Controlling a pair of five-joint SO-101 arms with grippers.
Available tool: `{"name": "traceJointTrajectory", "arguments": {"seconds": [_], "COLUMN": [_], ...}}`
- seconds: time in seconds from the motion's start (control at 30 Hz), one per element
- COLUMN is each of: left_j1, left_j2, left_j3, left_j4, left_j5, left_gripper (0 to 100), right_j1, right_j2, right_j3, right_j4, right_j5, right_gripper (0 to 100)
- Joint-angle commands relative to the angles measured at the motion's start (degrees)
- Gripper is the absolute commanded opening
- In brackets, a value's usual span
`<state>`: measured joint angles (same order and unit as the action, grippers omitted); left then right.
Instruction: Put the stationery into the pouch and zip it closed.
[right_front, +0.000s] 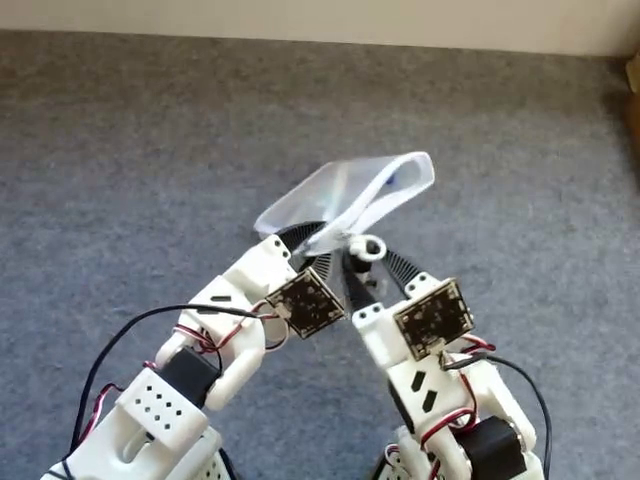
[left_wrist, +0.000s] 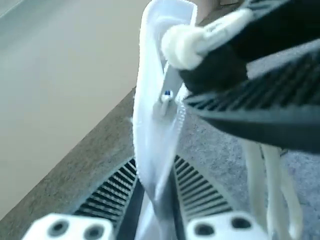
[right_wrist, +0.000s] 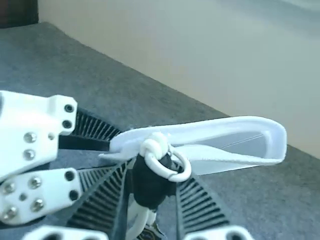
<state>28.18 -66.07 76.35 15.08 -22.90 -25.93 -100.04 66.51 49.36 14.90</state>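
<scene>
The left gripper (left_wrist: 156, 175) clamps one end of the pouch (right_front: 345, 195); the right gripper (right_wrist: 150, 185), just beside it, pinches the zip pull (right_wrist: 159, 150); the pouch's length runs away from both.

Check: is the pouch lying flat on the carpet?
No, the pouch is held up off the carpet, its near end clamped in the left gripper.

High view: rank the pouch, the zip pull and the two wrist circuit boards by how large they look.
1. pouch, clearly largest.
2. left circuit board and right circuit board: these look about alike, so they tie.
3. zip pull, smallest.
</scene>
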Motion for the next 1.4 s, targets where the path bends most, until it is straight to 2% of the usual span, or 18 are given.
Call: {"name": "traceJointTrajectory", "arguments": {"seconds": [0.0, 0.3, 0.47, 0.77, 1.0, 1.13, 1.2, 1.37], "left_j1": [-0.92, -0.92, -1.01, -5.67, -5.67, -6.64, -7.43, -7.78], "left_j2": [-1.45, -1.45, -1.45, -1.45, -1.45, -1.63, -3.3, -15.96], "left_j3": [-1.63, -1.8, -1.71, -1.71, -1.71, -1.71, -1.63, 0.84], "left_j4": [-0.79, 2.02, 2.2, 2.11, 2.29, 2.29, 2.64, 10.46], "left_j5": [0.53, 0.44, 0.44, 2.73, 2.73, 2.73, 2.99, 4.4], "left_gripper": [1, 1, 0, 0, 0, 0, 0, 0], "right_j1": [4.44, 10.42, 11.74, 16.22, 19.38, 19.91, 19.91, 19.91], "right_j2": [-0.04, 0.4, 0.4, 0.4, 0.48, 0.48, 0.48, 0.48], "right_j3": [-1.54, 5.93, 6.02, 6.02, 6.99, 10.24, 11.56, 12.26], "right_j4": [-5.85, -18.77, -19.65, -22.11, -23.96, -29.41, -31.43, -32.66], "right_j5": [0.53, 0.44, -0.44, -1.58, -1.58, -1.58, -1.58, -1.58], "right_gripper": [0.5, 0.5, 0.5, 0.5, 0.5, 0.5, 0.5, 0.5]}}
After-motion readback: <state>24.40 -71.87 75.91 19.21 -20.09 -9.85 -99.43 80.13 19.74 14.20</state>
